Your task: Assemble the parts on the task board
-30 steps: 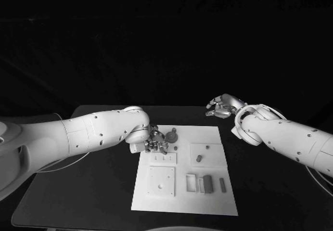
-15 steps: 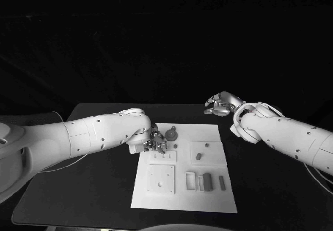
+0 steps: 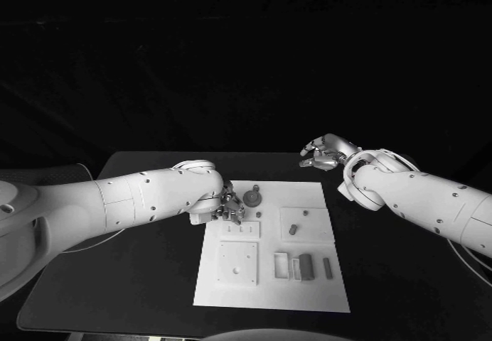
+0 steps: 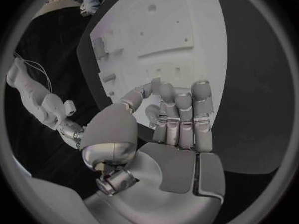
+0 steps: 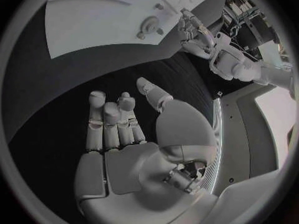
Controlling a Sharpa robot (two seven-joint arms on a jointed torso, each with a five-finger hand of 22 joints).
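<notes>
Left hand (image 3: 227, 208): we find its fingers (image 4: 181, 115) curled in over the board's far left corner; whether they hold a part we cannot tell.
Right hand (image 3: 326, 154): empty, fingers loosely bent, off the board (image 3: 308, 291) above the dark surface (image 3: 143, 284).
Parts (image 3: 306, 268): several lie loose, well clear of both hands.
Progress: we judge it early; most assembly remains.

A black table (image 3: 123, 270) stands against a dark background.
</notes>
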